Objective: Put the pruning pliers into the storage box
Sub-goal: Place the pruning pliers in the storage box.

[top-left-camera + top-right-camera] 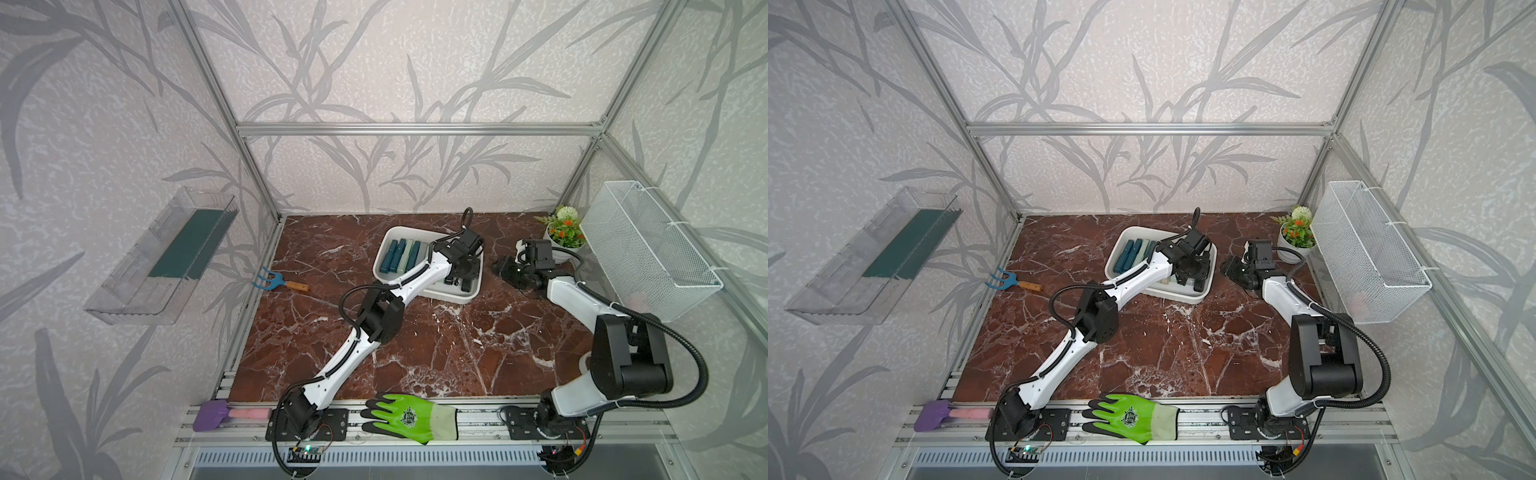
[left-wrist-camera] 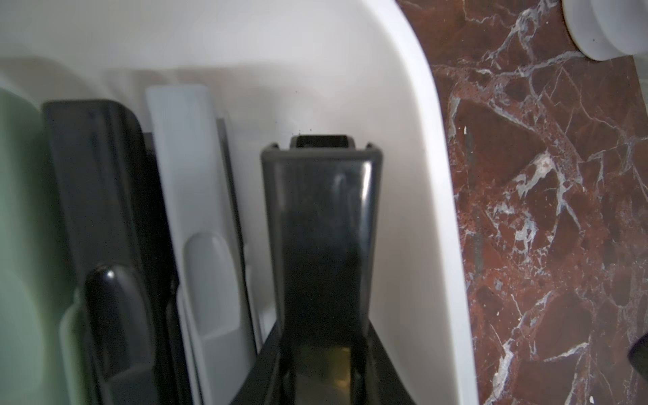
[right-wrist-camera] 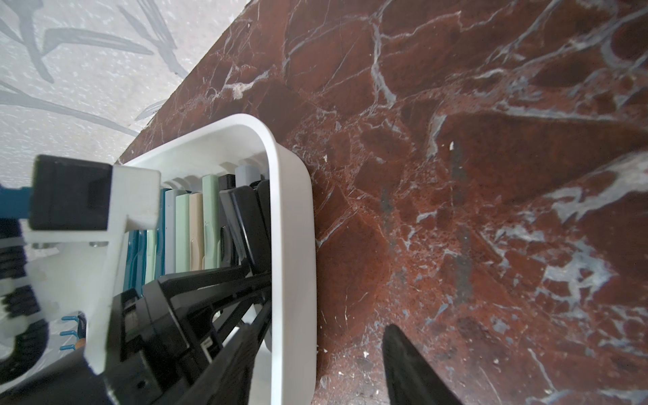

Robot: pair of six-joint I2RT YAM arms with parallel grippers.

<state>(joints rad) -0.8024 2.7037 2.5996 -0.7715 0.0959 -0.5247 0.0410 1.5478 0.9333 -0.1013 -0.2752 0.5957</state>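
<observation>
At the 3 o'clock end of the storage box (image 1: 446,296), a black pruning plier (image 2: 321,228) is clamped in the left gripper (image 1: 462,279) beside the other pruning pliers (image 1: 405,255) filed inside. Placement is judged in hand; release and straight withdrawal are required. The right gripper (image 1: 505,270) is noted parted, empty.

Left arm (image 1: 353,357): stretched from its near-left base diagonally toward far centre, wrist bent down. Left hand (image 1: 462,281) points down, jaws drawn in on a black plier (image 2: 321,245) that lies between them lengthwise.

Right arm (image 1: 575,297): upper link folded over its base, forearm reaching inward toward centre. Right hand (image 1: 502,267) low over the surface (image 1: 457,345), jaws apart, empty.
</observation>
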